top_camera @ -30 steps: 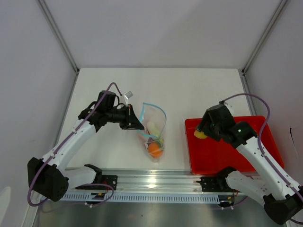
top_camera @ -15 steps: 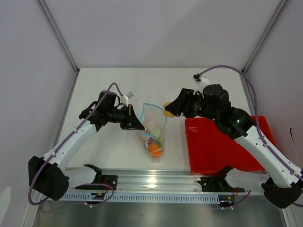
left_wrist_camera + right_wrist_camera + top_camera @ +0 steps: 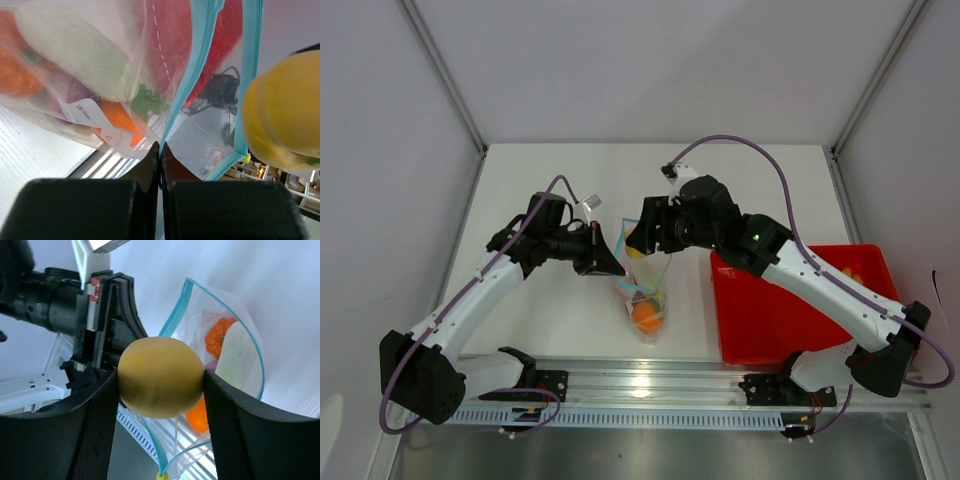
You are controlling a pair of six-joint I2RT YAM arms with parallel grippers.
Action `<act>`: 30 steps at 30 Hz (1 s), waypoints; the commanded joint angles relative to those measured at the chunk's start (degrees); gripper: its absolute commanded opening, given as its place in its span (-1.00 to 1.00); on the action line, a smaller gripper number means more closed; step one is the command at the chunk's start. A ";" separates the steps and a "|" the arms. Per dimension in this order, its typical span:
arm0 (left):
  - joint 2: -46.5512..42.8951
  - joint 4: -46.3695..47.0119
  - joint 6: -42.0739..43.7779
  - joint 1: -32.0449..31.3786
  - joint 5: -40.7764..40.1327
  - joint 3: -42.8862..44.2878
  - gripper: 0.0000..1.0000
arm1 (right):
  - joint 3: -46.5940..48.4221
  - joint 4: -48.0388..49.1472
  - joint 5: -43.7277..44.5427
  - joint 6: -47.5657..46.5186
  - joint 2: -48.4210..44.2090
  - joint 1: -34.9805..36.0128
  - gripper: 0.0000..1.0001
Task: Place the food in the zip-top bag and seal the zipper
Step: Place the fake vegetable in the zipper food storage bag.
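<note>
Left pincer (image 3: 160,151) clamped shut on rim of zip-top bag (image 3: 646,275). We judge it holds mouth up and open for loading. Right pincer (image 3: 161,390) grips yellow piece (image 3: 161,376) between both fingers, poised just above gaping mouth, ready for drop. Zipper (image 3: 197,55) unsealed, strips parted. Orange pumpkin (image 3: 219,340) and white piece (image 3: 234,357) already inside. Bag bottom seems to rest on worktop (image 3: 740,190). Red tray (image 3: 770,320) near, right.
</note>
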 commanded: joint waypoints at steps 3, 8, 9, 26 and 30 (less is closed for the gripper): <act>-1.66 -0.55 0.40 0.27 1.15 1.89 -0.99 | 2.34 -0.56 2.44 -1.44 1.47 1.16 -0.88; -1.92 -0.64 0.40 0.35 1.32 1.89 -0.99 | 2.07 -1.17 3.76 -1.62 2.61 1.43 -0.58; -2.01 -0.64 0.40 0.27 1.41 1.80 -0.99 | 2.07 -1.26 3.49 -1.53 2.79 1.43 -0.34; -3.59 -1.69 0.66 0.26 0.71 1.89 -0.99 | 3.21 -2.93 2.44 -0.30 1.13 1.69 0.99; -3.68 -1.87 0.84 0.35 0.62 1.80 -0.99 | 5.41 -4.77 7.00 -0.74 -0.98 1.69 0.99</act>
